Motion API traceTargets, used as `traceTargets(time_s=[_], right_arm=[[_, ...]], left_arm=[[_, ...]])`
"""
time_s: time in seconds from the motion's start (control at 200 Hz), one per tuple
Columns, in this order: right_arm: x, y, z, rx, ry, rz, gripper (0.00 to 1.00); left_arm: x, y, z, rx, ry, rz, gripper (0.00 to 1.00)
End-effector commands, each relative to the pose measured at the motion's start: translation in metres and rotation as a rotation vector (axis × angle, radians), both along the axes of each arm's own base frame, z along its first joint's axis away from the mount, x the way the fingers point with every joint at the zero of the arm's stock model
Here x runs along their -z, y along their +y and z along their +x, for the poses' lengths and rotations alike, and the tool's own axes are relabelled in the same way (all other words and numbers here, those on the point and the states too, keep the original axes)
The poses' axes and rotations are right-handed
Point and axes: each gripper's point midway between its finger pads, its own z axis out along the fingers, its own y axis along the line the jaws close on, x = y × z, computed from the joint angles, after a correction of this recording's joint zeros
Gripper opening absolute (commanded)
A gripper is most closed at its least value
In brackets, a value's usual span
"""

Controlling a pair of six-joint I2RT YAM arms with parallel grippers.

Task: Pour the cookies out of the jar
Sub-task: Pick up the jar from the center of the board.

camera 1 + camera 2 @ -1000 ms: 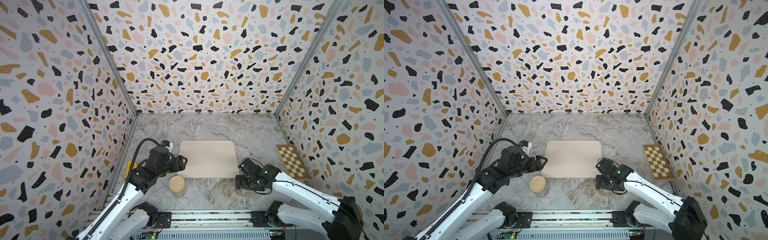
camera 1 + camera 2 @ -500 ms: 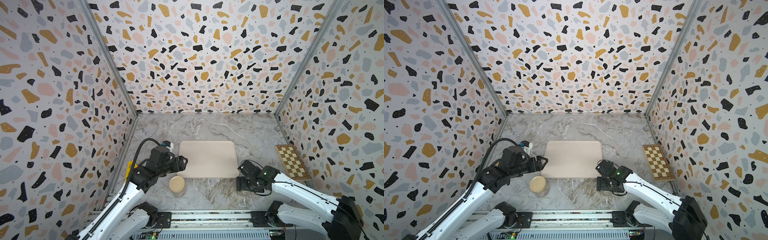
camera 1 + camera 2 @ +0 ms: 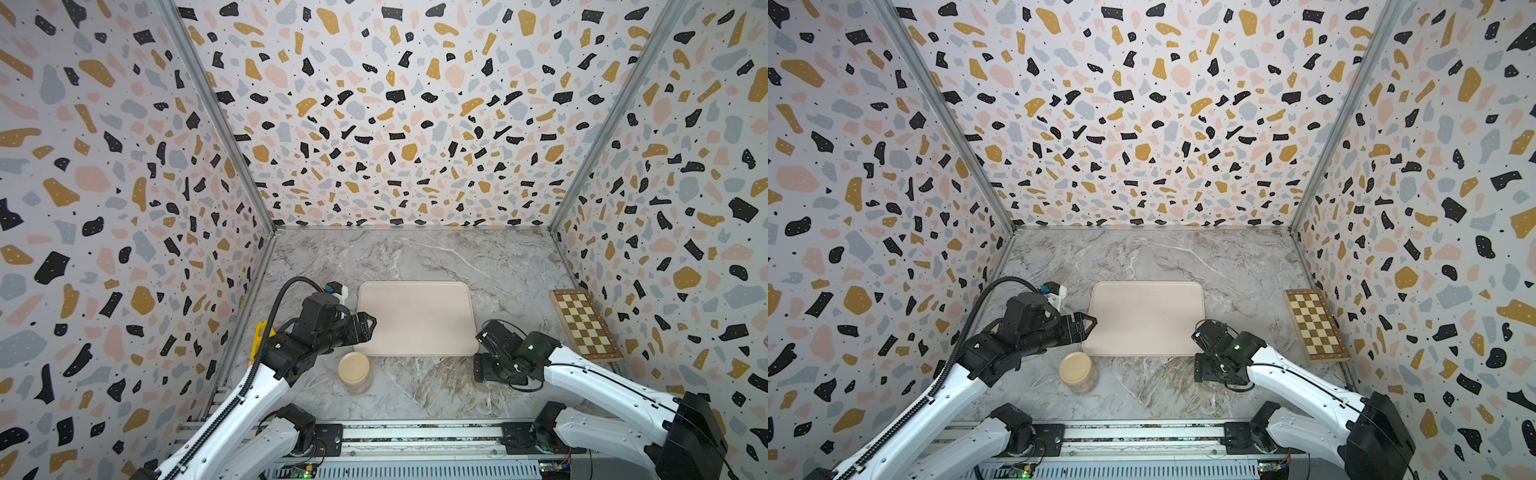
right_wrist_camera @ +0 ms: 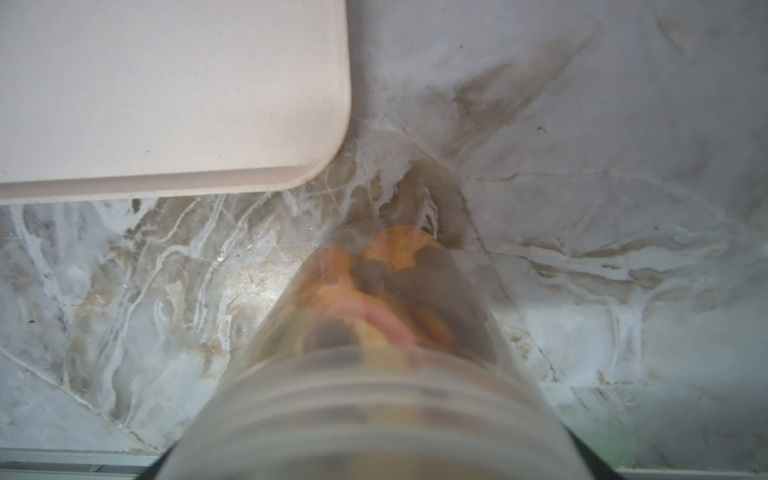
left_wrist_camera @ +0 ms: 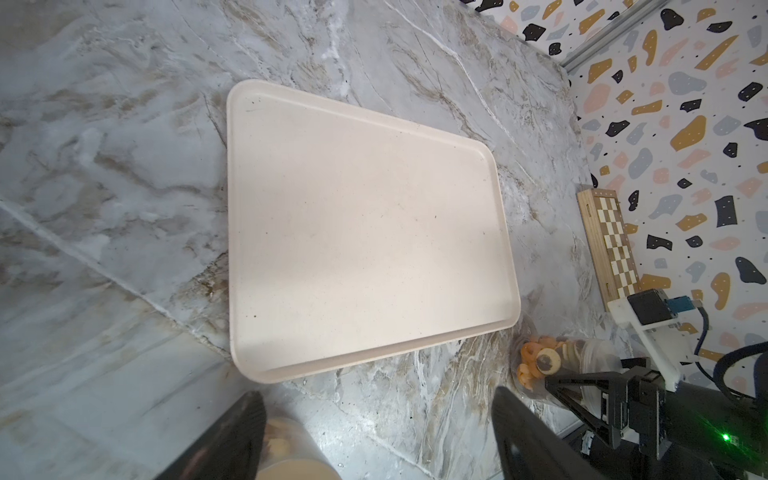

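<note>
Right pincer (image 3: 482,352) clamped on jar (image 4: 374,374) of cookies (image 4: 390,253).
Jar sits off tray's (image 3: 415,320) near-right corner; left pincer (image 3: 369,326) hangs part-open, empty.

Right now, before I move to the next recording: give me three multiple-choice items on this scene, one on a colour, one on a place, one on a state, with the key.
1. What colour is the tray?
A. cream
B. blue
C. black

2. Where does the chessboard lie?
A. on the tray
B. on the table, at its right edge
C. upright against the back wall

3. What is the right end effector doing?
A. hanging open above the tray
B. shut on a clear jar of cookies
C. gripping the chessboard

Key:
1 A, it is pale cream in every view.
2 B, it lies flat there, apart from the tray.
3 B, the left wrist view shows its fingers around the jar.
</note>
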Motion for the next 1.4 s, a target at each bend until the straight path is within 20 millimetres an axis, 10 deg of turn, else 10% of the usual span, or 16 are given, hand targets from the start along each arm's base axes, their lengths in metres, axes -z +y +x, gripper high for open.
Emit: traceTargets(time_s=[0.0,0.966,1.397], right_arm=[[-0.005,-0.003,-0.001,-0.003,-0.014,-0.004,0.84],[-0.082,0.034,0.025,-0.085,-0.137,0.141,0.69],[-0.166,0.116,0.064,-0.278,-0.231,0.389,0.69]], left_arm=[[0.0,-0.003,0.002,0.018,-0.028,0.0,0.84],[-0.027,-0.005,0.022,0.066,-0.193,0.061,0.82],[-0.107,-0.088,-0.015,0.494,-0.329,-0.524,0.83]])
